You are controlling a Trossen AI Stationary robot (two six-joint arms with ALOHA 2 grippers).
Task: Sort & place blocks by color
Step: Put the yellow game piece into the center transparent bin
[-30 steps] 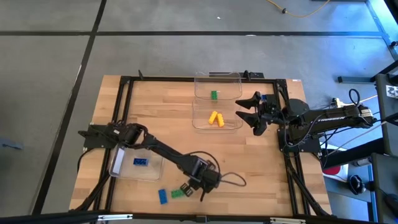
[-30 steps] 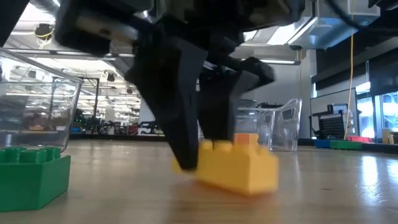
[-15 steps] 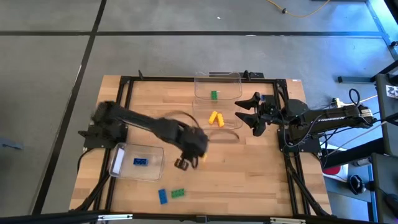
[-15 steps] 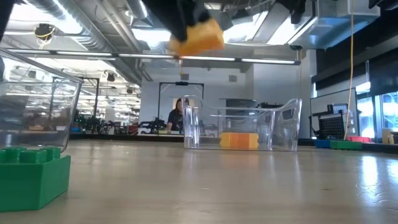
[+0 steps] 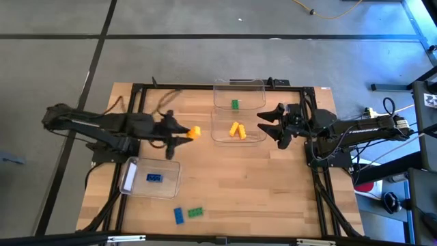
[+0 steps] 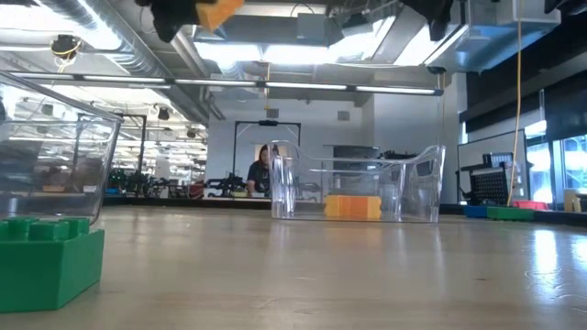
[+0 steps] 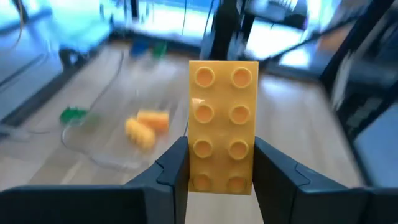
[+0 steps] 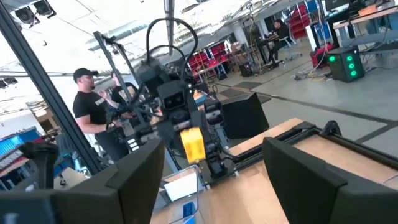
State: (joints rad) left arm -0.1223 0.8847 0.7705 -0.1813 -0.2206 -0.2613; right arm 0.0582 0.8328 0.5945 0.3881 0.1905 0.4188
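High view: left gripper (image 5: pixel 186 133) raised over the bare butcher-block wooden table (image 5: pixel 273 191), pinching a yellow-orange studded plastic brick (image 5: pixel 194 132), just beside the clear plastic bin holding two yellow-orange bricks (image 5: pixel 237 130). Behind that, a second clear bin with one green brick (image 5: pixel 235 104). Near the table's left edge, a third clear rectangular bin with a blue brick (image 5: pixel 154 178). Loose on the wood near the front edge: a blue brick (image 5: pixel 179 215) and a green brick (image 5: pixel 196 212), just beside each other. Right gripper (image 5: pixel 272 126) parked at the right side, fingers spread wide, nothing between them. Left wrist view only: eight round studs in two rows on the held brick, glossy moulded faces, dark fingers (image 7: pixel 174 171) pressed on both long sides. Low view only: the held brick high above the tabletop; large green studded brick close at the left; transparent bin walls with rounded corners. Right wrist view only: a person in a dark cap (image 8: pixel 93 115) standing beyond the table.
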